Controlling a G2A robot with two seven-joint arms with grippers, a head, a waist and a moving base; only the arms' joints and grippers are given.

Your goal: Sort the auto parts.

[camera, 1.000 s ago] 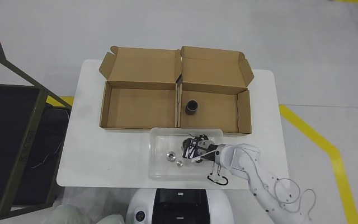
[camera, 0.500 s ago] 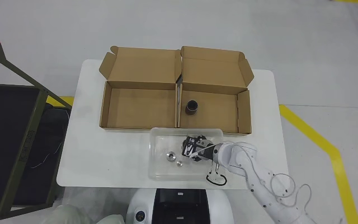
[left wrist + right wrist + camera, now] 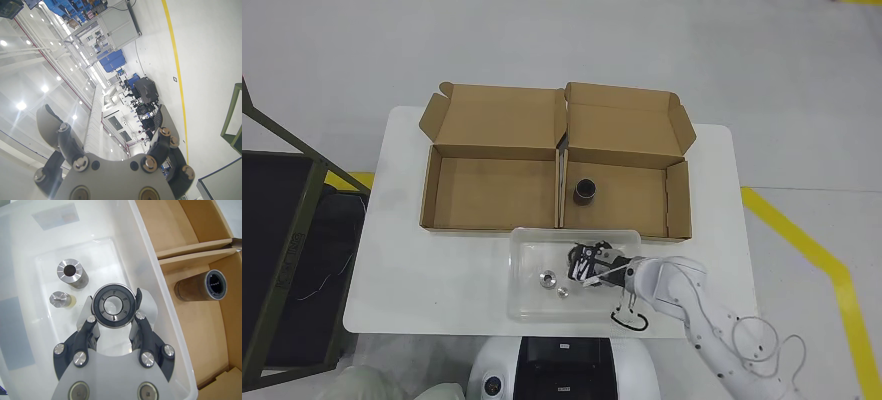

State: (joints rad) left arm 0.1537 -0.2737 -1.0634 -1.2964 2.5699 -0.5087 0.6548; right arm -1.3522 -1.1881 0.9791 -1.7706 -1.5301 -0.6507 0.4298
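Bin (image 3: 517, 290) of clear plastic sits on the white table (image 3: 402, 260), on the robot's side. Two open cardboard boxes stand side by side just beyond it, flaps up at the back.

Right gripper (image 3: 587, 262) is down inside the bin, toward the end on the robot's right. In its wrist view the gripper (image 3: 114, 300) has both fingers pressed against the sides of a bearing (image 3: 114, 313): a short cylinder with a black end ring and an open bore, end face toward the camera. Firm hold, one finger on each side. Cannot tell whether the bearing touches the bin floor or hangs just off it.

Two more parts are loose in the bin (image 3: 151, 262), beside the held bearing and apart from it:
- steel sleeve (image 3: 72, 275) (image 3: 544, 280), upright, dark bore at the top
- small steel part (image 3: 59, 299) (image 3: 563, 292), upright, just beside the sleeve and not touching it

Right box (image 3: 677, 200) holds a second bearing (image 3: 585, 189) (image 3: 198, 288), brownish body with a black end ring. It stands on end near the wall shared with the left box (image 3: 492, 190).

Left gripper (image 3: 103, 111) is well away from the work. Its wrist view looks out over the hall floor and ceiling lights. Fingers spread wide, nothing between them.
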